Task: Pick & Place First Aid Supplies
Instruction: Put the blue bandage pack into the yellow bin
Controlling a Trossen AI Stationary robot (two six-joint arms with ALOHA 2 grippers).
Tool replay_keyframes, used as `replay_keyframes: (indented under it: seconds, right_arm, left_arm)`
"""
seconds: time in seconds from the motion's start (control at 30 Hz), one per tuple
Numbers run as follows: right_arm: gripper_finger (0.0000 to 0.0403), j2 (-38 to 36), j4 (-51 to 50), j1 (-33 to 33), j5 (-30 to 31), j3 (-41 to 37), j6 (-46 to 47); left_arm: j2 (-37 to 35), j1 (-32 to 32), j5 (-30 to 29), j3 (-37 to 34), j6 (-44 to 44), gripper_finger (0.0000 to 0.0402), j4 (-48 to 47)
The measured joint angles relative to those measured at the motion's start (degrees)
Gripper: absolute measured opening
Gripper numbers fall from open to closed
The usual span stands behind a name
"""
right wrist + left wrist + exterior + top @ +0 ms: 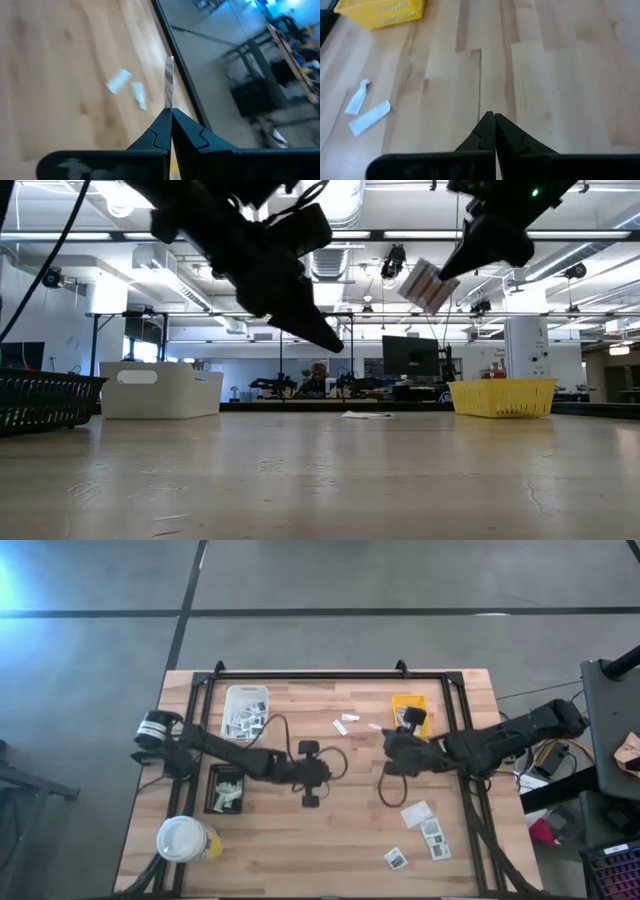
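Striped packet [427, 284] hangs pinched between the closed fingers of the right gripper [452, 270], lifted well above the wooden table [330, 840]; the right wrist view shows it edge-on, a thin striped strip [169, 82] rising from the fingertips [172, 116]. From above, this gripper [393, 732] sits just beside the yellow tray [408, 705] at the table's far right. More first aid packets lie loose on the table: a group of flat white packets with grey patches [425, 830] near the right front edge, and two small white pieces [344, 723] between the white tray [246, 708] and the yellow tray. The white tray holds a heap of packets, and the black tray [224, 789] on the left holds a few more. The left gripper [310, 775] hovers over the middle of the table with its fingers [492, 130] pressed together on nothing. A white-topped yellow cup [186, 839] stands at the left front corner.
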Motion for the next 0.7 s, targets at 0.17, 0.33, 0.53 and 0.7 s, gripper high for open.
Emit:
replay_keyframes:
  seconds: [0.17, 0.33, 0.53, 0.7]
  right_arm:
    - [0.0008, -0.13, -1.44, -6.46, -0.01, 0.0, -3.89]
    - [0.0008, -0.29, -1.71, -11.9, -0.03, 0.0, -7.42]
    - [0.0008, -0.33, -2.16, -16.75, -0.05, 0.0, -8.46]
    - [0.0008, -0.33, -2.6, -19.09, -0.12, 0.0, -8.51]
  left_arm:
    - [-1.68, 5.53, 4.21, -0.02, 5.82, 0.0, 1.89]
    - [-2.75, 11.15, 4.16, -0.02, 10.87, 0.0, 2.17]
    - [-2.99, 15.67, 7.02, -0.11, 13.95, 0.0, 1.25]
    - [-4.29, 16.38, 7.17, -0.13, 13.78, 0.0, -2.9]
